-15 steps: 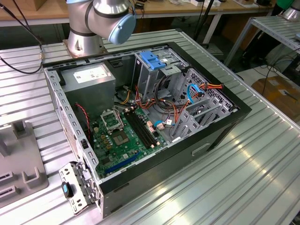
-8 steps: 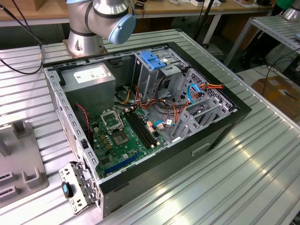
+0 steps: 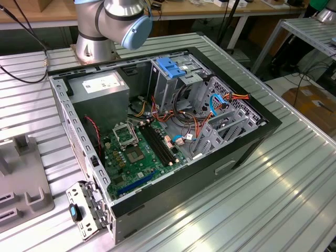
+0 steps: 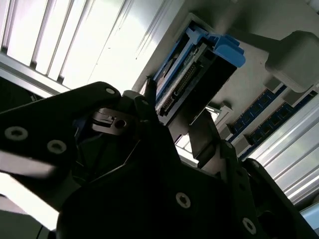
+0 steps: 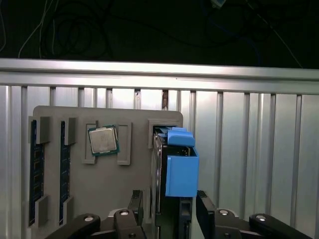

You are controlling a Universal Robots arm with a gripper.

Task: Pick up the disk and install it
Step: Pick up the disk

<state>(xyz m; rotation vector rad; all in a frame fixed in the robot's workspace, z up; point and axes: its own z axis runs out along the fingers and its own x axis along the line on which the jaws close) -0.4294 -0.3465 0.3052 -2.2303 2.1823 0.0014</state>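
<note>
My gripper [image 5: 173,198] is closing on the disk [image 5: 182,169]. One jaw faces each broad flat face, and I still see a gap, so I judge this to be not yet a grip. I am about to hold it by the faces because they are the only wide, parallel surfaces on offer. This grip will also leave the bright blue rail frame free at the end farthest from my palm.

The disk stands on its thin edge between my jaws, which is surely why it was parked that way. Its far end lines up with a slot in the grey holder plate [image 5: 134,174]. It still rests in that slot. In the second wrist view a row of connector contacts runs along the disk's exposed edge, just beyond one jaw.

Out to one side of my jaws, on the same plate, a processor chip [image 5: 103,140] lies flat in its own recess. Beyond it two memory sticks [image 5: 34,169] sit in long slots, each part kept apart so I can reach it alone. The plate rests on a ribbed metal table [image 5: 249,149].

In the exterior view the open computer case [image 3: 247,149] lies on its side near my arm's base [image 3: 94,44]. A bare blue bracket [image 3: 171,67] sits on top of its drive cage.
</note>
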